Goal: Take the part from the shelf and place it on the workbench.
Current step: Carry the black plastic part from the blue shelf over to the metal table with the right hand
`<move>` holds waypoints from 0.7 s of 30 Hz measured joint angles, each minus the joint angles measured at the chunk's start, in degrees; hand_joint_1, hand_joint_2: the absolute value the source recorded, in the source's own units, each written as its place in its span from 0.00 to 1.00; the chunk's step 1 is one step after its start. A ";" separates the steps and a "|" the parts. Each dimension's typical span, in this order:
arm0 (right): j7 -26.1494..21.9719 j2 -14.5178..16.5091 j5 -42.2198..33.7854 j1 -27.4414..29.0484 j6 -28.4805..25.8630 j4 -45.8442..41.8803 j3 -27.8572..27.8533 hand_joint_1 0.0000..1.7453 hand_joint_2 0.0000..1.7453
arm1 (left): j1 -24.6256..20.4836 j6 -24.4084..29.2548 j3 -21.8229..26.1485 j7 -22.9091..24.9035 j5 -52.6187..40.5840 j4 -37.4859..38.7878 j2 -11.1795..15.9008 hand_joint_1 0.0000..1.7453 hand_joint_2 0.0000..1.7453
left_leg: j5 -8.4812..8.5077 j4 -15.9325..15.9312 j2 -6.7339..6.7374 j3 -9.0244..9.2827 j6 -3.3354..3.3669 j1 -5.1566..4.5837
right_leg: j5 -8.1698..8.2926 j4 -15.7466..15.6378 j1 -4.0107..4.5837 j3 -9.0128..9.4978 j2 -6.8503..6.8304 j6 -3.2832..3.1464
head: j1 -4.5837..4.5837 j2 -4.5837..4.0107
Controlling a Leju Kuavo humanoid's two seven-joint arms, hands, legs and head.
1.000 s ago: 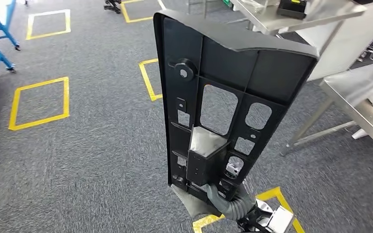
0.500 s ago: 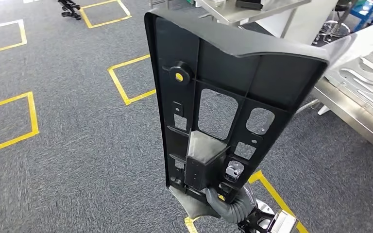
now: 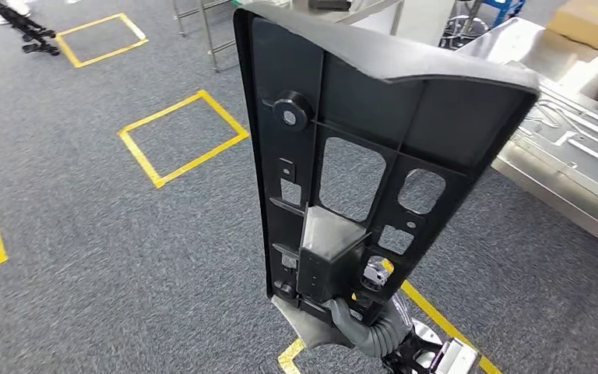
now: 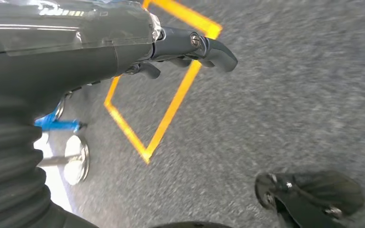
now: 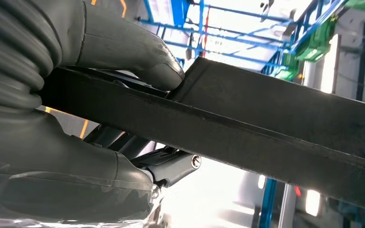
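A long black plastic panel part [image 3: 358, 156] with ribs and cut-outs stands upright in front of me, filling the centre of the head view. My right hand [image 3: 358, 323] grips its lower end from below. In the right wrist view the thumb [image 5: 138, 50] presses one face of the panel [image 5: 275, 118] and the darker fingers [image 5: 171, 166] clamp the other. My left hand [image 4: 190, 47] hangs over the grey carpet with its fingers loosely curled, holding nothing. A steel workbench [image 3: 568, 156] with pressed metal sheets lies at the right.
Yellow taped squares [image 3: 181, 136] mark the grey carpet floor. A cardboard box [image 3: 592, 19] sits at the far end of the workbench. Metal table legs [image 3: 210, 35] stand at the back. A blue frame with a caster [image 4: 73, 152] is near my left hand.
The whole scene has swung leftward across the picture as the camera turned right; the workbench now comes closer on the right. The panel stays held upright in my right hand.
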 joint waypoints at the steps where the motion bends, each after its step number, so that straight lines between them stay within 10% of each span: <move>1: -0.01 -0.01 0.03 0.21 0.01 -0.08 -0.01 1.00 1.00 | -0.03 0.03 0.00 -0.13 0.03 0.00 -0.01 0.00 1.00 | -0.04 -0.84 -0.55 0.33 0.22 -0.08 | 0.11 -0.03 -0.10 -0.18 0.59 0.41 | 0.00 0.00; 3: -0.03 -0.02 0.10 0.66 0.02 -0.12 -0.03 1.00 1.00 | -0.11 0.08 0.01 -0.21 0.24 0.00 -0.06 0.00 1.00 | 0.24 -1.36 0.57 0.55 0.81 -0.09 | 0.37 -0.18 -0.29 -0.41 1.52 1.19 | 0.00 0.00; 7: -0.12 -0.07 0.17 0.61 0.11 -0.07 -0.06 1.00 1.00 | -0.04 0.04 0.02 -0.15 0.67 0.00 -0.21 0.00 1.00 | 0.92 -2.40 3.66 0.81 2.22 0.01 | -4.23 7.50 0.07 -4.29 -4.13 1.94 | 0.01 0.00; 10: -0.11 -0.09 0.19 0.51 0.17 0.24 -0.07 1.00 1.00 | 0.10 0.02 0.04 -0.08 0.92 0.00 -0.20 0.00 1.00 | 0.78 -2.35 6.06 0.71 2.39 -0.23 | -6.72 15.17 -0.29 -7.97 -5.65 2.34 | 0.01 0.00; 16: -0.23 -0.09 0.02 -0.16 0.14 0.49 -0.08 1.00 1.00 | -0.10 0.02 0.04 -0.37 0.91 0.00 -0.20 0.00 1.00 | 0.00 -1.94 9.42 1.25 1.18 -0.71 | -0.53 -0.51 0.26 0.78 -10.34 1.47 | 0.01 0.00; 18: -0.31 -0.08 -0.11 -0.21 0.07 0.49 -0.13 1.00 1.00 | -0.24 0.01 0.03 -0.43 0.66 0.00 -0.19 0.00 1.00 | -0.24 -1.96 10.38 1.51 0.55 -0.77 | -0.40 -0.76 0.30 0.68 -9.02 0.89 | 0.00 0.00; 21: -0.40 -0.04 -0.26 -0.27 0.02 0.49 -0.22 1.00 1.00 | -0.47 -0.01 0.00 -0.44 0.42 0.00 -0.15 0.00 1.00 | -3.00 1.77 7.42 0.34 -0.36 -0.46 | 0.09 -1.29 -0.27 0.90 -7.29 -0.01 | -0.01 0.00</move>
